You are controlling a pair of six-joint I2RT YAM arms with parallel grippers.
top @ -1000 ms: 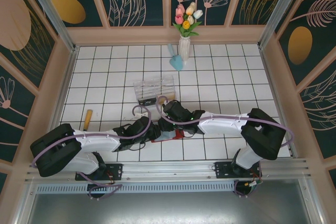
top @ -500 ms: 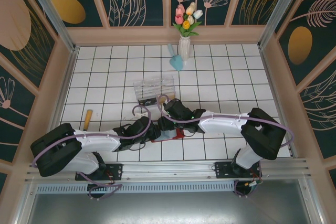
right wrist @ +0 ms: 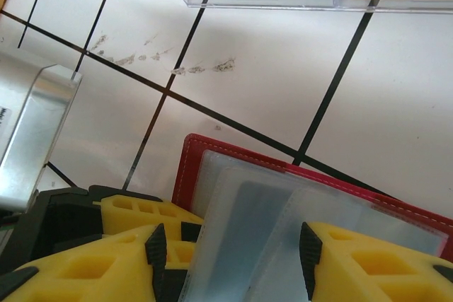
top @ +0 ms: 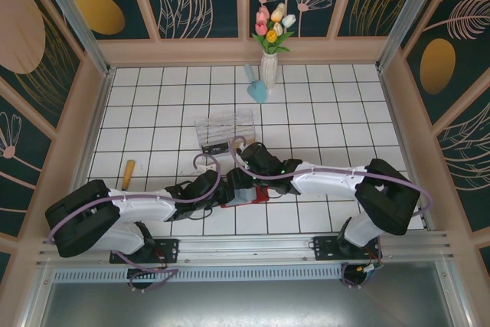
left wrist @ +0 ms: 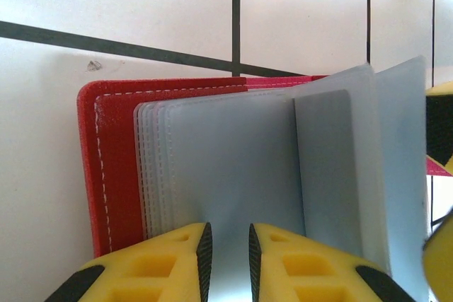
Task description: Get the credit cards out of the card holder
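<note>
The red card holder [top: 254,194] lies open on the white tiles between both arms. Its blue-grey pocket leaves [left wrist: 233,160] fan up from the red cover [left wrist: 113,160]. My left gripper [left wrist: 226,259] has its jaws narrowly apart, with a pocket leaf running up between them; from above the left gripper [top: 227,189] sits at the holder's left edge. My right gripper [right wrist: 232,245] is open, its jaws standing wide on either side of the upright leaves. A bluish credit card [right wrist: 244,238] shows inside one leaf. Seen from above, the right gripper [top: 243,181] is over the holder.
A clear plastic box [top: 224,132] with cards in it stands just behind the holder, close to the right gripper. The silver metal thing to the left is my left wrist camera. A vase of flowers [top: 269,67], a blue item [top: 258,89] and a wooden-handled tool [top: 129,174] lie further off.
The right gripper's jaws have widened around the pocket leaves and its wrist has shifted slightly. The left arm and the card holder stay put.
</note>
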